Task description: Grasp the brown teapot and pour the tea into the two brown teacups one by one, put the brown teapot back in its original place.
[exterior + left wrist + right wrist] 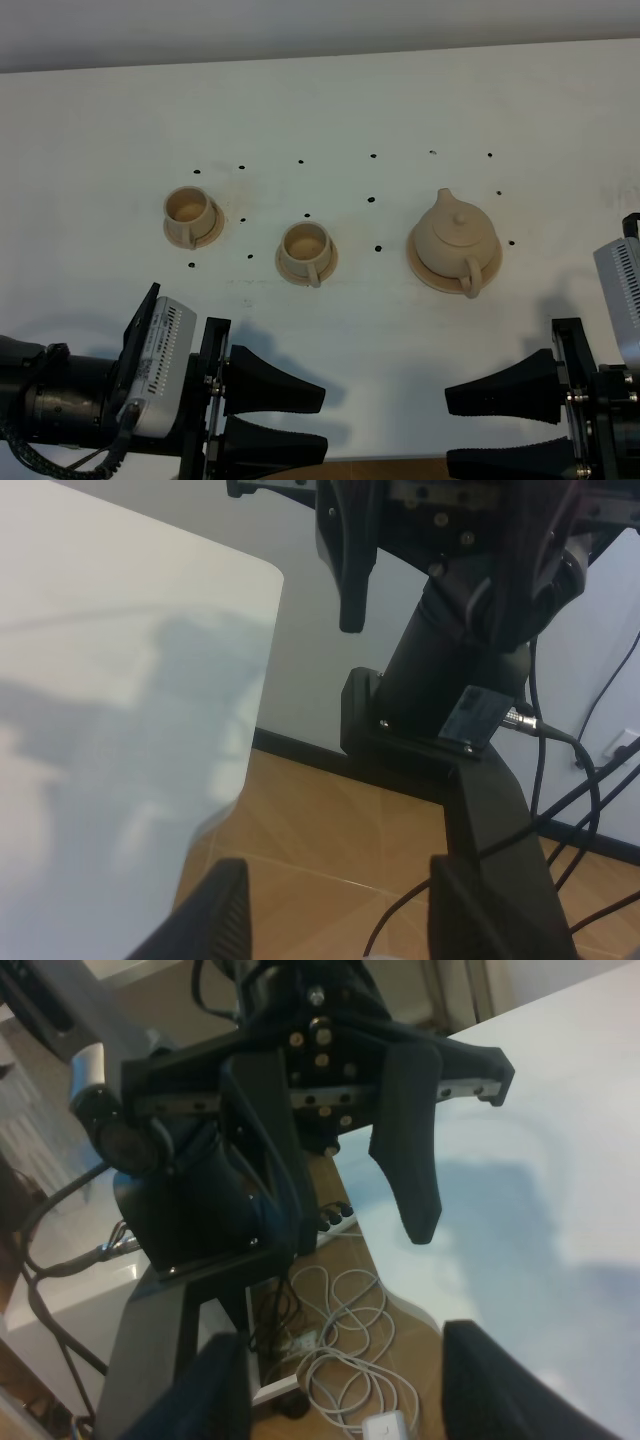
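The left end effector (322, 422) and the right end effector (449, 430) hang over the near edge of the table (320, 100), tips pointing at each other, each with its two black fingers wide apart and holding nothing. Farther back, well apart from the right end effector, the brown teapot (455, 235) stands upright with its lid on, on the big saucer (425, 272). To its left stand the middle teacup (303, 247) and, farther left, the left teacup (188, 212), each upright on a small saucer (331, 255).
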Available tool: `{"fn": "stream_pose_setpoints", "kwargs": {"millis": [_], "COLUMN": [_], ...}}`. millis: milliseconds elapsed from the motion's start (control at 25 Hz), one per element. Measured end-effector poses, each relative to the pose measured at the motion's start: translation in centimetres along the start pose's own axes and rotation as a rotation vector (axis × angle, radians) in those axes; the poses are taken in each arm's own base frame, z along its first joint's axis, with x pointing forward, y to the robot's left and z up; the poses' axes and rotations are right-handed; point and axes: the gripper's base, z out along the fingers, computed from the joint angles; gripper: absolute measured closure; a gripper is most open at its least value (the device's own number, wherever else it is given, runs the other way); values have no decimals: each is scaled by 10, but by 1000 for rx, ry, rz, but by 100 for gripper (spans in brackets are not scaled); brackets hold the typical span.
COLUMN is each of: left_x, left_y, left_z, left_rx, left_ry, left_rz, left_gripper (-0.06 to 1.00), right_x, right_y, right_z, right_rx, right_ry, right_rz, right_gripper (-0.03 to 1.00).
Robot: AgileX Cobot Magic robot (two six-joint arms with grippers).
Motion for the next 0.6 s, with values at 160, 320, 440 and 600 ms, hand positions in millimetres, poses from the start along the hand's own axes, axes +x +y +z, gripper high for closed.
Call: {"fn": "stream_pose_setpoints", "kwargs": {"millis": [160,320,440,600], "left_x": [0,0,-1,-4], "left_y": [0,0,0,4], "left_z": [0,0,0,0], "left_rx": [0,0,-4,-27], "left_ry": [0,0,-6,-11], "left_rz": [0,-1,-6,-27], "left_gripper": [50,50,50,50], "right_x": [0,0,0,0], "right_y": [0,0,0,0], "right_z": [0,0,0,0], "right_rx": [0,0,0,3], "right_ry": [0,0,0,-1], "right_rz": [0,0,0,1], "right_gripper": [52,52,52,52]}}
